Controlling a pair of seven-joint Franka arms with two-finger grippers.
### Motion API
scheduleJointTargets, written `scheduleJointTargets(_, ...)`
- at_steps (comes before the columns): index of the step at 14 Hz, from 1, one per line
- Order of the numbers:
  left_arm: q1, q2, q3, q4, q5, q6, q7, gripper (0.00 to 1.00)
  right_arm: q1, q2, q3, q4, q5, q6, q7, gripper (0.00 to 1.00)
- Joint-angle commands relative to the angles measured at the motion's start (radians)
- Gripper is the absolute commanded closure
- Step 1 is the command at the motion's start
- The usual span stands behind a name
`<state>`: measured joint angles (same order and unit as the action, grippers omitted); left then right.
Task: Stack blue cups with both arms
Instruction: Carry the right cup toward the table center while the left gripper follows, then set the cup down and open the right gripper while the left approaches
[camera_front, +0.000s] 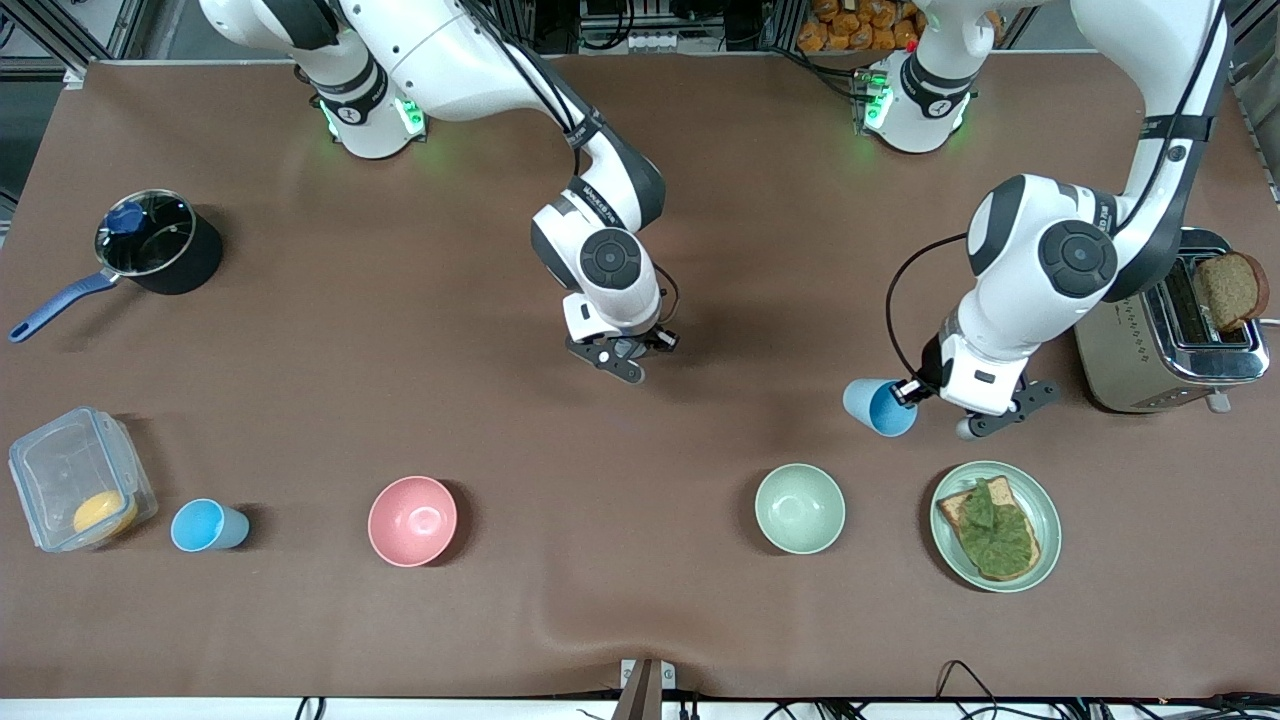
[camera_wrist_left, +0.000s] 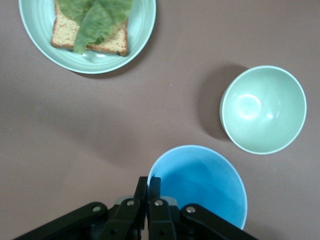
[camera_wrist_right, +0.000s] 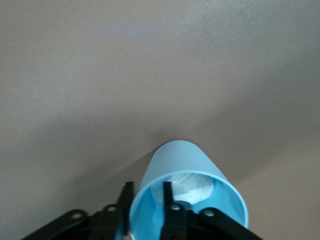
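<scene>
- Front view: the left gripper (camera_front: 905, 392) is pinched tight on the rim of a tilted blue cup (camera_front: 880, 407). It holds the cup up over bare table (camera_front: 640, 620), above the spot between the toaster (camera_front: 1165, 340) and the green bowl (camera_front: 800, 508).
- The right gripper (camera_front: 625, 365) hangs over the middle of the table.
- A second blue cup (camera_front: 208, 525) stands on the table toward the right arm's end, between the clear box (camera_front: 75, 480) and the pink bowl (camera_front: 412, 520).
- Left wrist view: the left gripper (camera_wrist_left: 148, 190) has its fingers (camera_wrist_left: 155, 182) pressed together on the wall of the tilted blue cup (camera_wrist_left: 205, 182). The green bowl (camera_wrist_left: 263, 109) and the plate (camera_wrist_left: 140, 30) with toast lie on the table below.
- Right wrist view: the right gripper (camera_wrist_right: 147, 189) is narrowly parted astride the rim of a blue cup (camera_wrist_right: 177, 160), one finger inside and one outside. Something white lies at the bottom of that cup.
</scene>
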<state>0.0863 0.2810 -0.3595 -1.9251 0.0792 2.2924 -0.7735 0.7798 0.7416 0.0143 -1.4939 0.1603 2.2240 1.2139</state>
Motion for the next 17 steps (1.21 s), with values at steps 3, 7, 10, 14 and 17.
scheduleJointTargets(3, -0.023, -0.006, -0.01, 0.017, 0.002, -0.011, -0.081, 1.0, -0.007, -0.034, -0.022, 0.093, 0.001, -0.123, -0.005, 0.0)
scheduleJointTargets(7, -0.108, -0.025, -0.01, 0.015, 0.013, -0.03, -0.176, 1.0, -0.121, -0.146, -0.019, 0.139, 0.002, -0.326, -0.233, 0.0)
scheduleJointTargets(10, -0.193, -0.029, -0.01, 0.021, 0.013, -0.037, -0.307, 1.0, -0.255, -0.226, -0.017, 0.139, 0.005, -0.429, -0.414, 0.0)
scheduleJointTargets(14, -0.341, 0.001, -0.01, 0.076, 0.049, -0.039, -0.521, 1.0, -0.446, -0.306, -0.017, 0.136, 0.012, -0.561, -0.639, 0.0)
scheduleJointTargets(17, -0.46, 0.05, -0.009, 0.122, 0.154, -0.05, -0.738, 1.0, -0.582, -0.346, -0.019, 0.13, 0.004, -0.638, -0.94, 0.0)
